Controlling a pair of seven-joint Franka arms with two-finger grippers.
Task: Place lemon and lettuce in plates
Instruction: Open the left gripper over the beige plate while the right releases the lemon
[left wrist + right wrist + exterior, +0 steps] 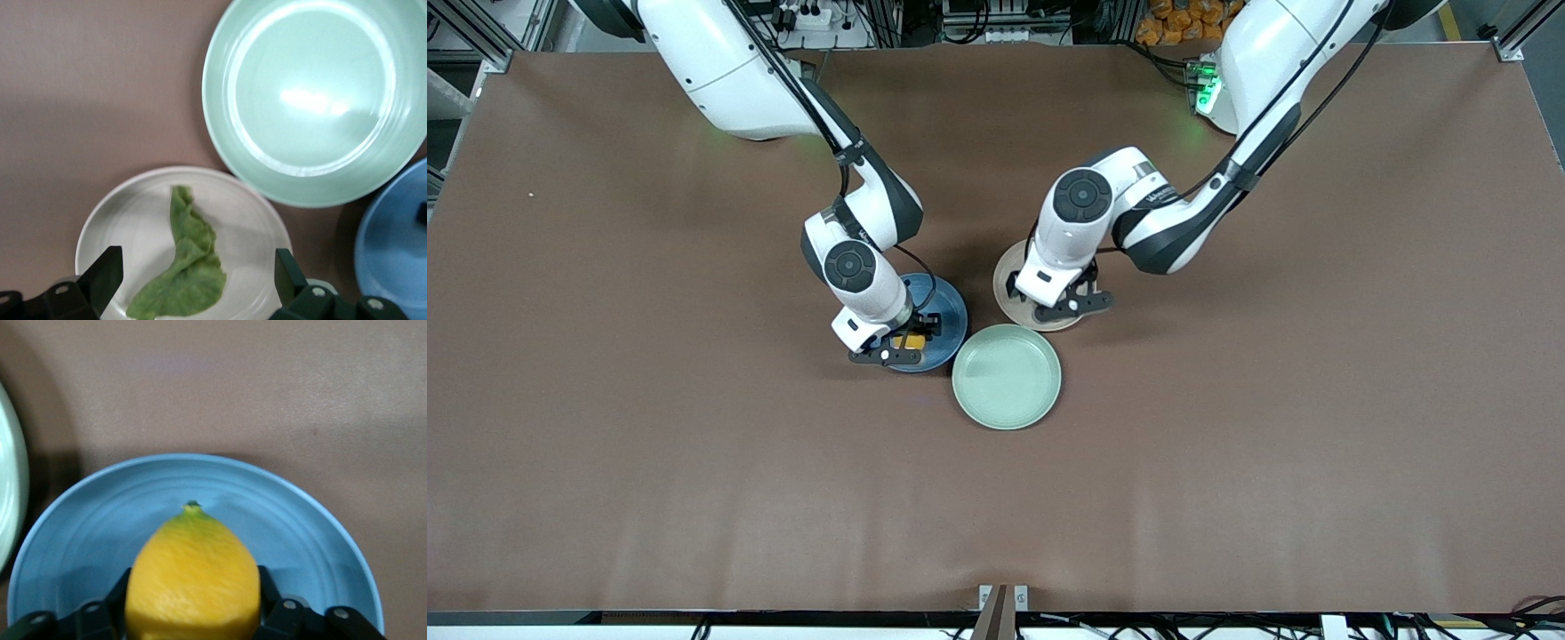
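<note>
Releasing the lemon (pixel 193 583) over the blue plate (pixel 951 307), the right tool (pixel 903 345) is opening from its smooth, firm sides. The limp, light lettuce (pixel 187 267) lies in the beige plate (pixel 127 210), released beneath the spread left tool (pixel 193 277), at 12 o'clock of the mint plate (pixel 1007 375).

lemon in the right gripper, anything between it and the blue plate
Nothing visible does. The lemon sits between the right gripper's fingers directly over the blue plate, with only bare plate surface around it.
</note>
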